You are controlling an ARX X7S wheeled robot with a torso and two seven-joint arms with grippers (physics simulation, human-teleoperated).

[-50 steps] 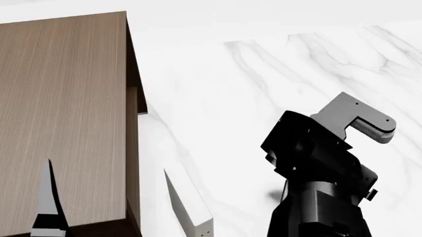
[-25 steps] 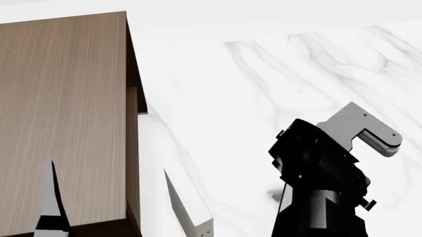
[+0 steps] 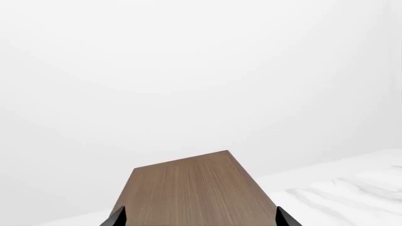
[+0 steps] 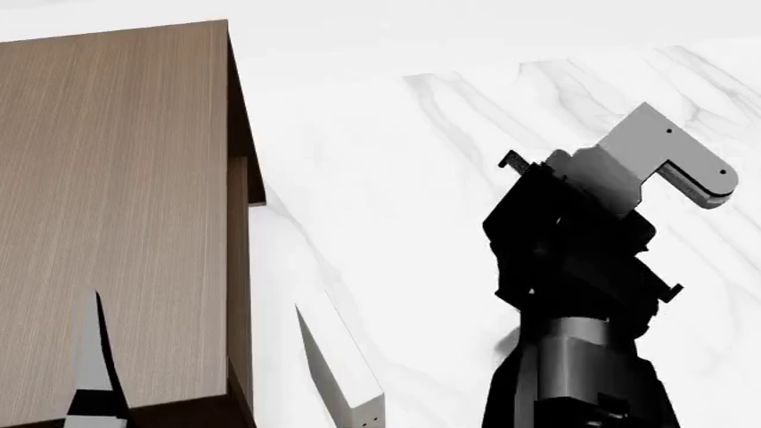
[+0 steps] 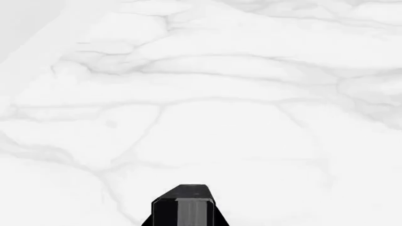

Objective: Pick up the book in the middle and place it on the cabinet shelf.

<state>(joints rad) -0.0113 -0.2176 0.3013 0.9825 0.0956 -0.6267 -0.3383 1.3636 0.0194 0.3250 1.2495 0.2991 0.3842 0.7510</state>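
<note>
The brown wood-grain cabinet (image 4: 113,205) fills the left of the head view, and its flat top also shows in the left wrist view (image 3: 195,188). My left gripper (image 3: 201,220) hovers over that top, open and empty, with its two dark fingertips far apart. One of its fingers (image 4: 93,366) shows in the head view over the cabinet's near end. My right gripper (image 5: 186,205) is shut, with nothing seen in it, above bare white marble. The right arm (image 4: 571,259) stands at the right of the head view. The charcoal book is out of view.
A pale slab-like book with small dots (image 4: 339,366) stands on edge just right of the cabinet's near corner. White marble floor (image 4: 452,134) spreads to the right and beyond. A darker recess (image 4: 249,178) shows on the cabinet's right side.
The right arm dipped slightly, then rose; its grey wrist bracket is now higher and further away in the head view. The left finger has barely moved.
</note>
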